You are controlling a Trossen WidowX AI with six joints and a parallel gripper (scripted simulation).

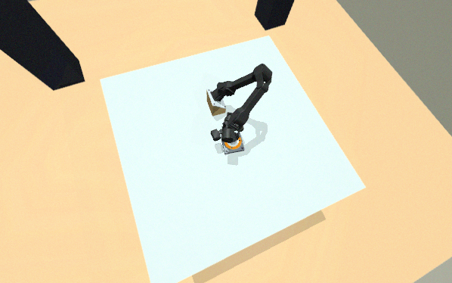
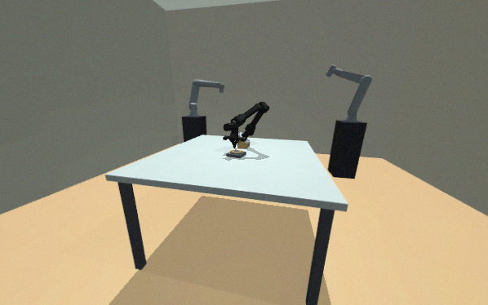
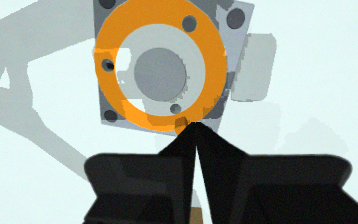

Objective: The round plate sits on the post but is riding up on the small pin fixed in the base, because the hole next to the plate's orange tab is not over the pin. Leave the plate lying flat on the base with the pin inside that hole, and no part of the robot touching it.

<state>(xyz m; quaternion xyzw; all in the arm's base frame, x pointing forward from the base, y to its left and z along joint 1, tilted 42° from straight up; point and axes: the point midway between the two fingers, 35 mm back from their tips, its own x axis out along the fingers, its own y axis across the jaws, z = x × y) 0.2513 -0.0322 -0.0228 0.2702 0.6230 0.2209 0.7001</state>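
The round plate, an orange ring around a pale centre, sits around the grey post on the square grey base. Its orange tab points toward the gripper in the wrist view, with the small hole just inward of it. The pin cannot be made out, and I cannot tell whether the plate lies flat. My gripper is shut and empty. Its tips appear right beside the tab and hide part of it; contact is unclear.
A brown wedge-shaped block with a white top stands by the arm's mount, behind the base. The white table carries the arm. Two grey arms on black pedestals stand beyond the table.
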